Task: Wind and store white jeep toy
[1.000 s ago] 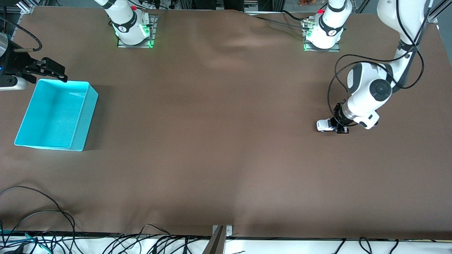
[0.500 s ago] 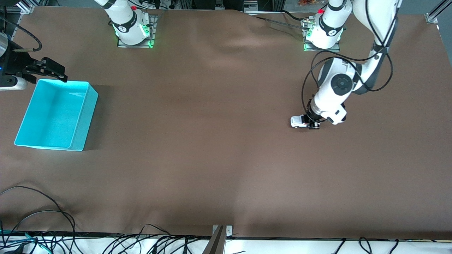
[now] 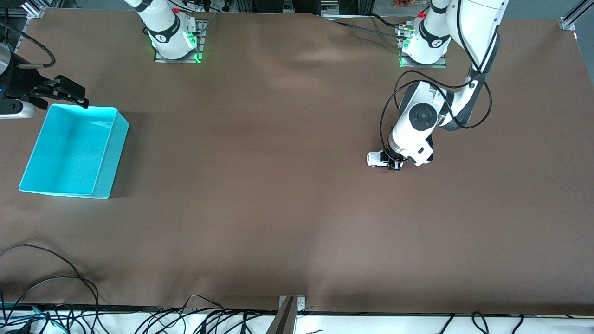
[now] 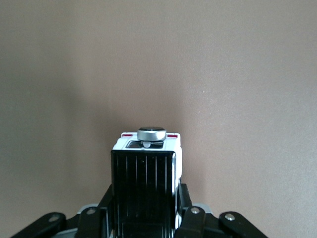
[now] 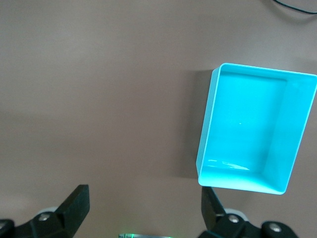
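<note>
Dragged toward frame center since earlier, the boxy white jeep toy [image 3: 377, 158], black-roofed, sits clamped in the left gripper [image 3: 392, 163]; the right gripper [image 3: 65, 93] waits spread, upper left.

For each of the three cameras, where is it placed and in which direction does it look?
Front view: high, across the table, facing both arm bases; it shows both arms, the white jeep toy in the left claw, and the turquoise bin.
Left wrist view: on the left arm's wrist, looking along its shut claw at the jeep's roof and the brown table.
Right wrist view: on the right arm's wrist, looking down past its open claw at the bin.
Shared: front and left wrist show the jeep; front and right wrist show the bin.
</note>
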`<state>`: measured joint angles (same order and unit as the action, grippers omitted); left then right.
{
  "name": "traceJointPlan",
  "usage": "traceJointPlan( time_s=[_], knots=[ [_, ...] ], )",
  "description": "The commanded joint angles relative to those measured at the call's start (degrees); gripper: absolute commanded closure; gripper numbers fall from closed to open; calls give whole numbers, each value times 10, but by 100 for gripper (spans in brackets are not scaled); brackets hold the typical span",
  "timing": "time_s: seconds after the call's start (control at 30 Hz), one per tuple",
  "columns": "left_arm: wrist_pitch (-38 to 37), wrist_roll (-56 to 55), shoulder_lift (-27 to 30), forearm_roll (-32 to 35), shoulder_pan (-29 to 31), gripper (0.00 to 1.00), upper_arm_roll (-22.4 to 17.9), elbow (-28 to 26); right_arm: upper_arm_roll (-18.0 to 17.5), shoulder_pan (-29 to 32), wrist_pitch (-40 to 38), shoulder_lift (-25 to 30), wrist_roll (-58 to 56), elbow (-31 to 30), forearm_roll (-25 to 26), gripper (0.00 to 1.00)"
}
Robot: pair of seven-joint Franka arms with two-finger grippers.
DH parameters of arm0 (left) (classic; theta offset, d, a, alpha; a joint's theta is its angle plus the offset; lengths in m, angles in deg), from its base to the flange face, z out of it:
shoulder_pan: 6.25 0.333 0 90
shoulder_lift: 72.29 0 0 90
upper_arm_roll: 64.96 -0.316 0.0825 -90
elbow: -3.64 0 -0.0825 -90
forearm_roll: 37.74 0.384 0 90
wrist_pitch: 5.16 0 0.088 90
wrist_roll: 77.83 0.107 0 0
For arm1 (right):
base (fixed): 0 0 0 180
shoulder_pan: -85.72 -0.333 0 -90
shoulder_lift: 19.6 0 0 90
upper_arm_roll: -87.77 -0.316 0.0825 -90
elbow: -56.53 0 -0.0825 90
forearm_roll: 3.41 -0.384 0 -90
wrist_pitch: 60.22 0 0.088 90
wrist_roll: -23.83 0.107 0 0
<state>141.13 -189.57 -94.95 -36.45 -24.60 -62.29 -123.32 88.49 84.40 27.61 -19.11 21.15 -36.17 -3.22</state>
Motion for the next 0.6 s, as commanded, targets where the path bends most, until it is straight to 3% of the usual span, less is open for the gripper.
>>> traceJointPlan(
  time_s=[0.0,0.37,0.57],
  knots=[
    [-2,-15,-19,17,3,93,-6,15,0,2,-4,-5,-2,15,-11,0],
    [-2,-3,-21,20,29,93,-10,14,0,2,-4,-5,-2,15,-11,0],
    [-2,-3,-21,61,60,93,-8,13,0,2,-4,-5,-2,15,-11,0]
  ],
)
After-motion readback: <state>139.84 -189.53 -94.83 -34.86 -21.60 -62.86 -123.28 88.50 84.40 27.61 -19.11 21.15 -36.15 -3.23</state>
